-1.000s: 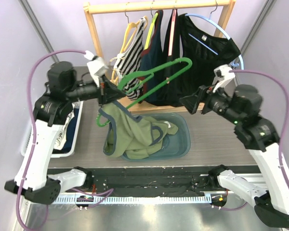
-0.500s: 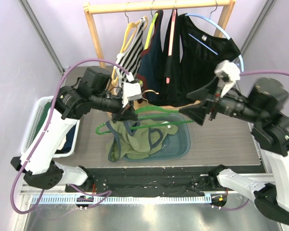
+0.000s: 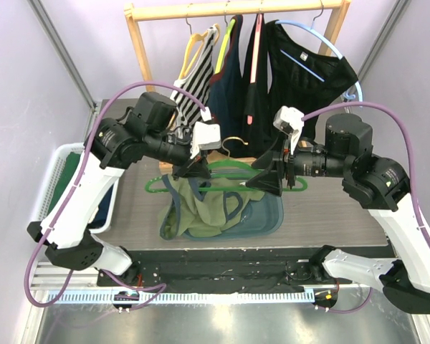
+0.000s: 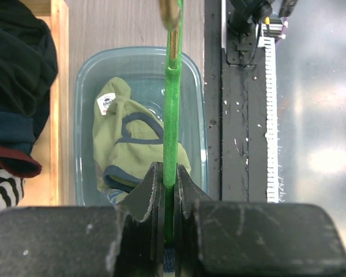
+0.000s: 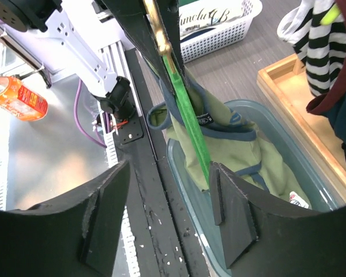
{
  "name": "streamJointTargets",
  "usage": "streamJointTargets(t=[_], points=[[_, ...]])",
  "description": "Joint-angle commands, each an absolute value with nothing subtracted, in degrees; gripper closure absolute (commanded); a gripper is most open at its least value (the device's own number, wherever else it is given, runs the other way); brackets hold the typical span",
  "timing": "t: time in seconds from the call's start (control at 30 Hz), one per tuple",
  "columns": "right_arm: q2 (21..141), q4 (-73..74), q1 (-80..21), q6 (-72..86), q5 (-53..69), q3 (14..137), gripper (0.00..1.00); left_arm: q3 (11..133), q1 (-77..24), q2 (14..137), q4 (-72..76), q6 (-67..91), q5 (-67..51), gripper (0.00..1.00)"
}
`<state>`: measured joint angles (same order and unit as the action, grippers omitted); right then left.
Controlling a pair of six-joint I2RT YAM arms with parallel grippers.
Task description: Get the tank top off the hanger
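Starting at the near edge: the blue tub (image 3: 272, 211) sat on the surface just past the arm bases. The olive tank top (image 3: 201, 211) was slumped mostly inside it, with some fabric spilling over the near-left rim. It wasn't free though. One navy-trimmed strap was looped over the green hanger (image 3: 229, 172), which hung level right above the tub.

The left claw (image 3: 190, 168) was clamped tight on that hanger near its left half. Its wrist view showed both fingers (image 4: 153, 184) squeezed onto the green bar, with the top bunched up in the tub straight below. So the shirt was under and just beside that claw, hanging off the thing it gripped and not in the claw itself.

The right claw (image 3: 269, 179) was over by the hanger's right end, jaws spread wide and holding nothing. From its own camera the green bar ran down toward the gap between its fingers (image 5: 233, 213), with the strap wrapped around the bar a bit further along. I couldn't tell if either finger was actually touching the hanger.

Off to the left was a white basket (image 3: 57, 172) with some clothes in it. At the back stood the wooden rack (image 3: 229, 8), with a striped top (image 3: 193, 82) and a black one (image 3: 301, 79) among the clothes hanging on it.
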<state>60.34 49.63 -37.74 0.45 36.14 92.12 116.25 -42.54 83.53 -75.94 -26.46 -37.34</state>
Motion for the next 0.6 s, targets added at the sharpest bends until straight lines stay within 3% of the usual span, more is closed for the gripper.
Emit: streamJointTargets(t=[0.0, 0.47, 0.57], points=[[60.56, 46.94, -39.37, 0.26, 36.83, 90.88, 0.37, 118.48, -44.2, 83.32, -74.62, -27.95, -40.25, 1.0], [62.49, 48.34, -39.81, -2.28, 34.1, 91.93, 0.41, 119.8, -48.16, 82.35, -81.21, -31.64, -41.75, 1.0], [62.49, 48.43, -39.81, -2.46, 34.36, 92.46, 0.49, 119.53, -48.34, 82.0, -80.25, -31.38, -41.49, 1.0]])
